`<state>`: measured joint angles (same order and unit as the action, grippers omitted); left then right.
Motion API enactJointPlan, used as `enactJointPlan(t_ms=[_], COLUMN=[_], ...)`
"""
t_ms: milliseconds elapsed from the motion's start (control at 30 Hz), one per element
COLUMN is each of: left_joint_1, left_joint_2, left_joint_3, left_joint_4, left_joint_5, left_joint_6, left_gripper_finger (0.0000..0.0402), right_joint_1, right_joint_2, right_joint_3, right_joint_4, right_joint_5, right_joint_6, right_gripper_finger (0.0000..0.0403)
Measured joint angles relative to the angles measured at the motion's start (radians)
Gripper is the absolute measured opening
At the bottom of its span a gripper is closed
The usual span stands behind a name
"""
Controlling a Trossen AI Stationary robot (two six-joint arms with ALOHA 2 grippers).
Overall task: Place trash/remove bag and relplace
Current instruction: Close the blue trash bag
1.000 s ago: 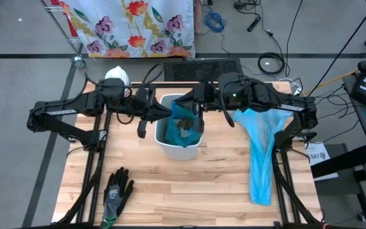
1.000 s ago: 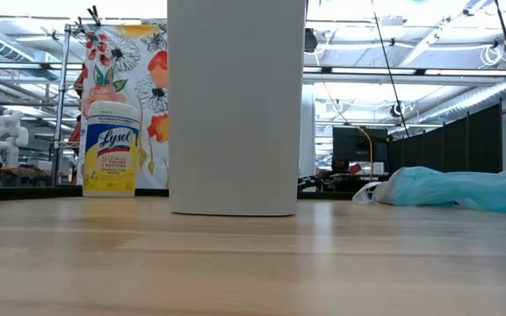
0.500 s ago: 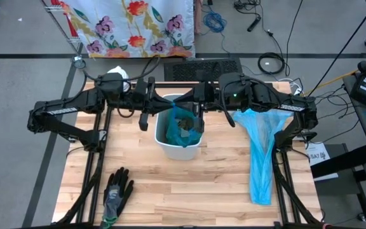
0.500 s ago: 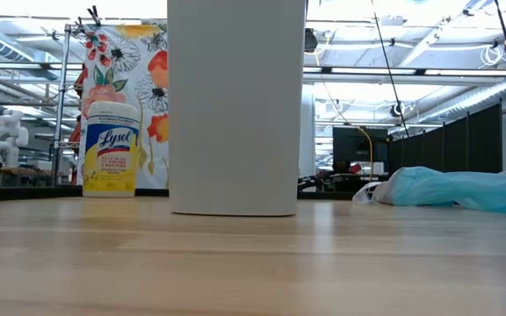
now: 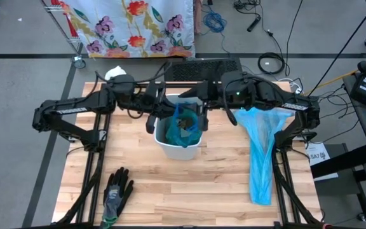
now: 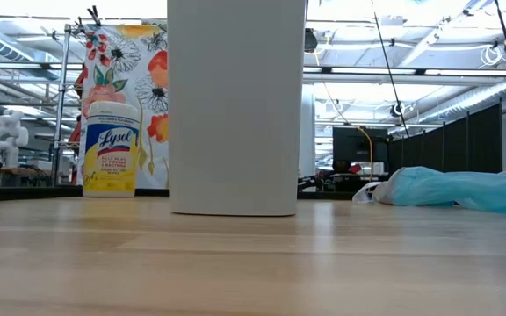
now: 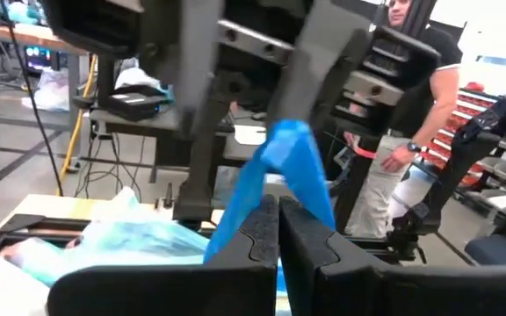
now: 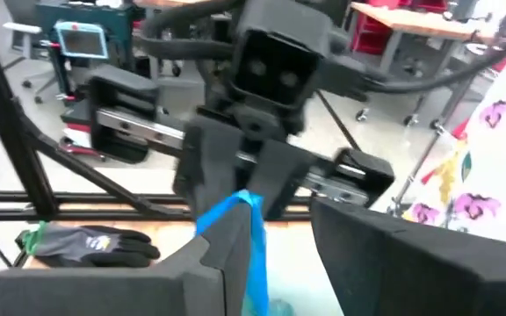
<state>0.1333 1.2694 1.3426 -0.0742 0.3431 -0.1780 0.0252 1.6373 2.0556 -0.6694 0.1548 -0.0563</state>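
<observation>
A white bin (image 5: 178,146) stands mid-table, lined with a blue bag (image 5: 186,129) that holds crumpled brown trash (image 5: 181,132). In the low view both grippers are out of frame. My left gripper (image 5: 159,117) reaches level over the bin's left rim and is shut on a bunched strip of the bag. My right gripper (image 5: 201,116) faces it from the right, open. The strip (image 8: 246,215) stands between its fingers, close against one finger (image 8: 213,254); I cannot tell whether they touch. My left gripper (image 7: 278,230) pinches a bunched strip of the bag's rim (image 7: 275,189) between its two fingers. The fingers come in level from the table's left. The film stands up past the fingertips, above the bin.
A second blue bag (image 5: 259,152) lies stretched out on the table's right side. A black-and-grey glove (image 5: 116,191) lies near the front left. A wipes canister (image 6: 111,147) stands at the far left corner. A person (image 7: 411,105) stands beyond the table.
My left gripper has moved toward the table's right edge, slightly further in over the bin, closer to my right gripper.
</observation>
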Motion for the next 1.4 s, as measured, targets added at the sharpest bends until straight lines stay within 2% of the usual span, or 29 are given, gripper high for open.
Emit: enactJointPlan(t_ms=[200,600,800,1000,1167,1400], left_joint_1=[0.0,0.031,0.043,0.043,0.043,0.043], left_joint_2=[0.0,-0.001,-0.001,-0.001,-0.001,-0.001], left_joint_3=[0.0,0.0,0.0,0.0,0.0,0.0], left_joint_4=[0.061,0.102,0.071,0.063,0.063,0.022], left_joint_5=[0.047,0.05,0.05,0.05,0.049,0.049], left_joint_6=[-0.001,-0.012,-0.026,-0.026,-0.026,-0.027], left_gripper_finger=[0.0004,0.0004,0.0004,0.0004,0.0004,0.0004], right_joint_1=[-0.001,0.001,0.028,0.061,0.063,0.062], right_joint_2=[-0.006,-0.063,-0.095,-0.055,-0.007,0.045], right_joint_3=[0.0,0.0,0.0,0.0,0.0,-0.001], right_joint_4=[-0.068,-0.244,-0.335,-0.459,-0.492,-0.485], right_joint_5=[0.002,-0.004,-0.116,-0.128,-0.08,-0.074], right_joint_6=[0.028,0.129,0.216,0.246,0.238,0.218], right_gripper_finger=[0.0116,0.0116,0.0116,0.0116,0.0116,0.0116])
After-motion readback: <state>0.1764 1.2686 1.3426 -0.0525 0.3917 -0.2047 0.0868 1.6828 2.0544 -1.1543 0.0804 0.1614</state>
